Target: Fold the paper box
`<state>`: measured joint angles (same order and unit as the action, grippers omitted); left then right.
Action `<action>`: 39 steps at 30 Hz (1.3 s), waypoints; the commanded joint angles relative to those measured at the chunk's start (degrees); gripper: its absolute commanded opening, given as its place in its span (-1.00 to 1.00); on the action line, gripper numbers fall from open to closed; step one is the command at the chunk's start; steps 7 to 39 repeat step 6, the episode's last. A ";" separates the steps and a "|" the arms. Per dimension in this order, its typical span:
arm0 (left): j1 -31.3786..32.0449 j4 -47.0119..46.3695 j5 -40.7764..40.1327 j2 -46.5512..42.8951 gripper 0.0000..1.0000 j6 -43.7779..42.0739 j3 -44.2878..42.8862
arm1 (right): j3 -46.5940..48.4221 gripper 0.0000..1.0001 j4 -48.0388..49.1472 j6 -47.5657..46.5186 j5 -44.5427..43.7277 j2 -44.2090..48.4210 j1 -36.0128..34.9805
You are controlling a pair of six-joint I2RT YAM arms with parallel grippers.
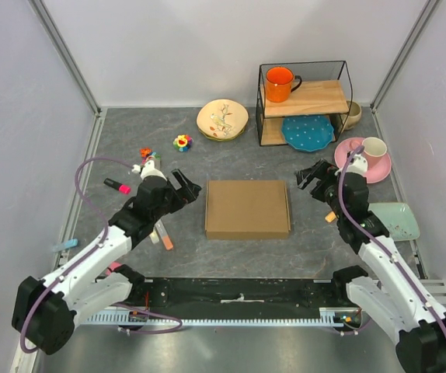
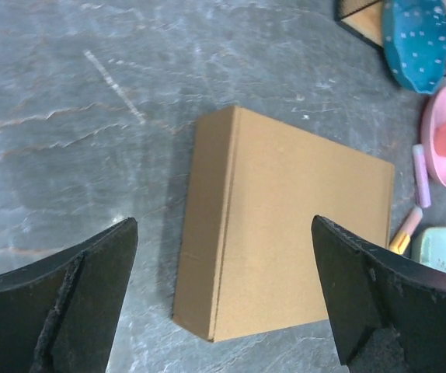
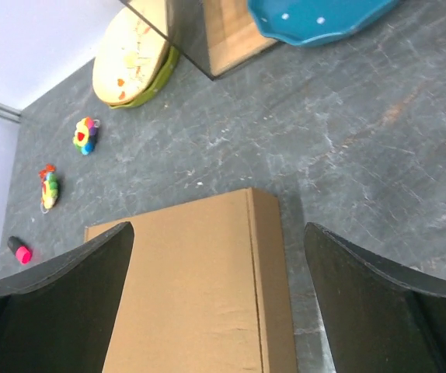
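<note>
The box [image 1: 248,208] looks light, stiff yet crushable; grip it by its side edges. Left claw [image 1: 187,185] and right claw [image 1: 310,177] gape wide, empty.

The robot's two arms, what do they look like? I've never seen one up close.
The left arm and right arm match: smooth white tubular links joined by chunky black joints. A thin purple cable loops loosely along each. Each arm ends in black jaws, which the wrist views show as broad, matte wedges tapering to blunt tips. No lettering is legible.
</note>
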<state>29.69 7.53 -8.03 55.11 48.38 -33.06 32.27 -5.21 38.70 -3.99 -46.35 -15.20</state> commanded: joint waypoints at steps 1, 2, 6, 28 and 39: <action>-0.25 10.13 -6.29 -2.90 0.99 6.63 -1.48 | -0.45 0.96 -4.81 -0.29 -4.01 -0.15 0.08; -0.25 10.83 -6.47 -3.34 0.99 8.03 -1.48 | -1.06 0.96 -4.81 -0.03 -4.10 -0.15 0.08; -0.25 12.07 -4.55 -3.43 0.99 5.42 -3.23 | -0.90 0.96 -5.07 -0.38 -3.83 0.90 0.08; -0.25 12.07 -4.55 -3.43 0.99 5.42 -3.23 | -0.90 0.96 -5.07 -0.38 -3.83 0.90 0.08; -0.25 12.07 -4.55 -3.43 0.99 5.42 -3.23 | -0.90 0.96 -5.07 -0.38 -3.83 0.90 0.08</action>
